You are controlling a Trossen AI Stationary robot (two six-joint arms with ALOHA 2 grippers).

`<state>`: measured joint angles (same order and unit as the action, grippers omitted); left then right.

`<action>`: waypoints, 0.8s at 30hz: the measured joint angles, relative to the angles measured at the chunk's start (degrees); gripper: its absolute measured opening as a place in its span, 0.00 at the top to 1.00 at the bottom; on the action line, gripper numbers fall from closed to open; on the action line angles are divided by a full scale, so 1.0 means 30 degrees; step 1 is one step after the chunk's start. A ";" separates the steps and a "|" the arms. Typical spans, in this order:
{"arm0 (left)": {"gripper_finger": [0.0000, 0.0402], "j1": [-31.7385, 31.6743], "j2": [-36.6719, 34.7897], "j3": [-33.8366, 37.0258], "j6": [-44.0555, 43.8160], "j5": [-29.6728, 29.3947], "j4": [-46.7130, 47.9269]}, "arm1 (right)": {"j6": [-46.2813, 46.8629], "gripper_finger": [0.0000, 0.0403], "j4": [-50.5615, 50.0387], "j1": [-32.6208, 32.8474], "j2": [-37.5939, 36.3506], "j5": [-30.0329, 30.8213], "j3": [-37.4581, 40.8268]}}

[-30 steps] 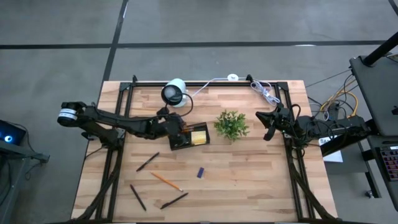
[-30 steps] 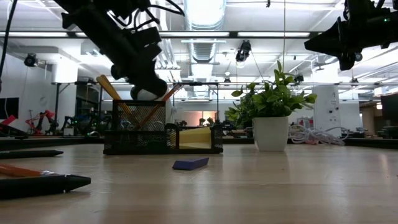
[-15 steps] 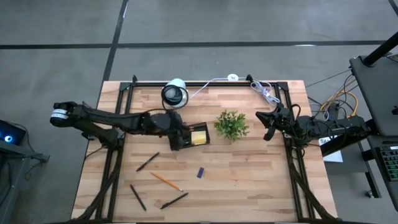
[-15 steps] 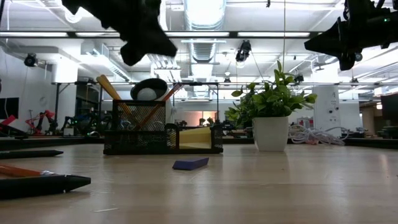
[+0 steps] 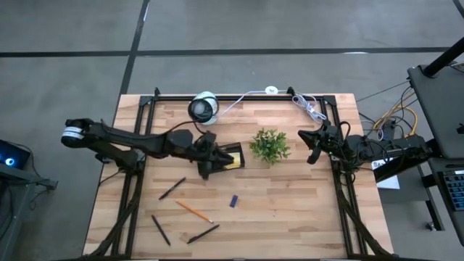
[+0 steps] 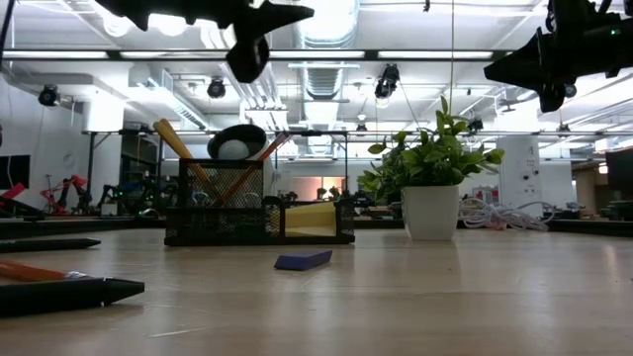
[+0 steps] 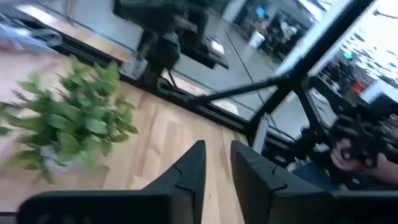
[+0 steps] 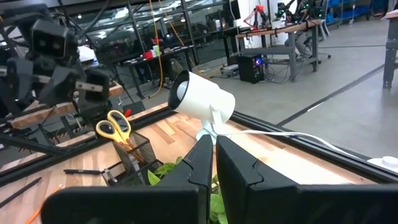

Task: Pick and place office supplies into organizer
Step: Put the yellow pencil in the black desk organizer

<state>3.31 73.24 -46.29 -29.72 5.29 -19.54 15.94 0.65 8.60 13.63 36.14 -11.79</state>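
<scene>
The black mesh organizer [image 5: 226, 161] [image 6: 259, 203] stands mid-table. A yellow sticky-note pad [image 5: 233, 159] lies in its tray part. Orange pencils [image 6: 178, 141] and yellow-handled scissors [image 8: 115, 127] stand in its cup, handles up. Loose on the wood are black pens [image 5: 172, 188], an orange pencil [image 5: 193, 211] and a blue piece [image 5: 233, 201] [image 6: 303, 260]. My left gripper [image 5: 209, 162] [image 6: 252, 44] [image 7: 217, 144] hovers high above the organizer, slightly open and empty. My right gripper [image 5: 313, 145] [image 8: 214, 138] waits raised near the table's right edge, shut.
A small potted plant [image 5: 270, 145] [image 6: 430, 178] stands right of the organizer. A white lamp sits behind it, with a white coiled cable [image 5: 308, 107] at the far right. Two more pens [image 5: 160, 229] [image 5: 203, 233] lie near the front edge.
My left gripper has risen from the organizer's cup to well above it, tipped toward level and drifted slightly toward the near edge. The scissors stay standing in the cup.
</scene>
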 joint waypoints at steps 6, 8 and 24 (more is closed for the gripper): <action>0.67 0.0599 0.1387 -0.0552 -0.1164 0.1532 -0.0841 | -0.0005 0.97 -0.0044 -0.0002 -0.0001 0.0000 0.0005; 0.63 0.0731 0.1820 -0.0594 -0.1909 0.2810 -0.0750 | 0.0000 0.97 -0.0047 -0.0007 -0.0001 0.0000 0.0006; 0.61 0.2920 0.3876 -0.0594 -1.0838 0.3753 0.2356 | 0.0040 0.97 -0.0154 -0.0007 0.0036 0.0000 0.0003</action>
<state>12.07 84.87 -48.07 -62.24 16.55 -12.47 16.06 0.19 8.58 13.74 36.14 -11.78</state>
